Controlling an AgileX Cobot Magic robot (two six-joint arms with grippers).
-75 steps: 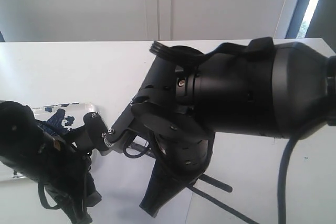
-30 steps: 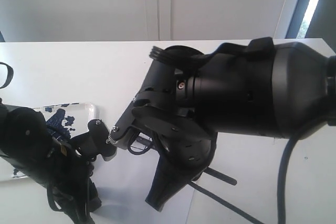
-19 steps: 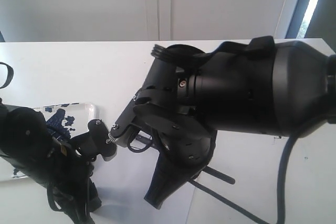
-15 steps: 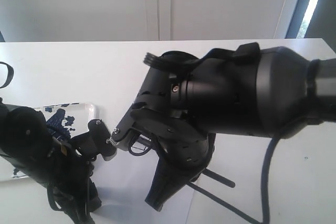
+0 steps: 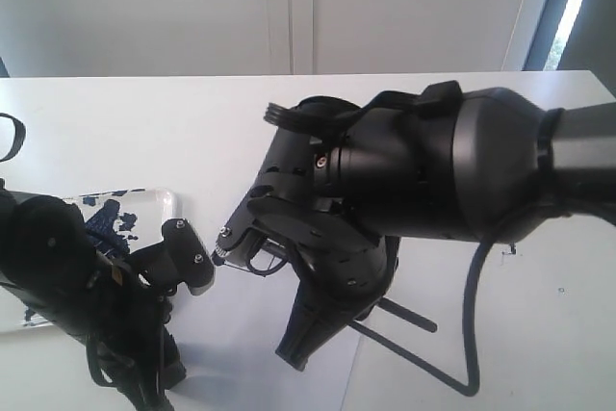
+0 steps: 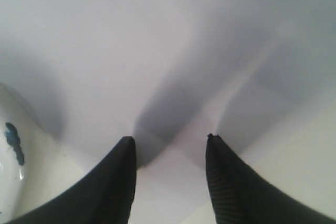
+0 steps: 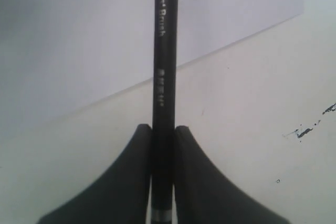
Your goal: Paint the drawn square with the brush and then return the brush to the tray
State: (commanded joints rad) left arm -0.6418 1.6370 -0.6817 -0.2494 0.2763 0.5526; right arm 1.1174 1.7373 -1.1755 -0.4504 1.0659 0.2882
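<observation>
My right gripper (image 7: pixel 163 127) is shut on the brush (image 7: pixel 165 51), a thin black stick with white lettering. A silvery band shows low between the fingers; the bristles are hidden. In the exterior view this gripper (image 5: pixel 294 358) points down over the white paper sheet (image 5: pixel 236 339), under the bulky right arm. The tray (image 5: pixel 166 201), smeared with navy paint, lies at the left, half hidden by the left arm; its rim also shows in the left wrist view (image 6: pixel 10 150). My left gripper (image 6: pixel 169 138) is open and empty, close above a white surface. The drawn square is hidden.
The paper's edge (image 7: pixel 210 51) runs diagonally behind the brush in the right wrist view. A few small dark marks (image 7: pixel 310 124) dot the tabletop beside it. A black cable (image 5: pixel 472 334) loops down onto the table at the right. A white wall stands behind the table.
The right arm's bulk has swung a little to the left while its gripper stays low over the paper, still holding the brush. The left arm shifted earlier and has since stayed still.
</observation>
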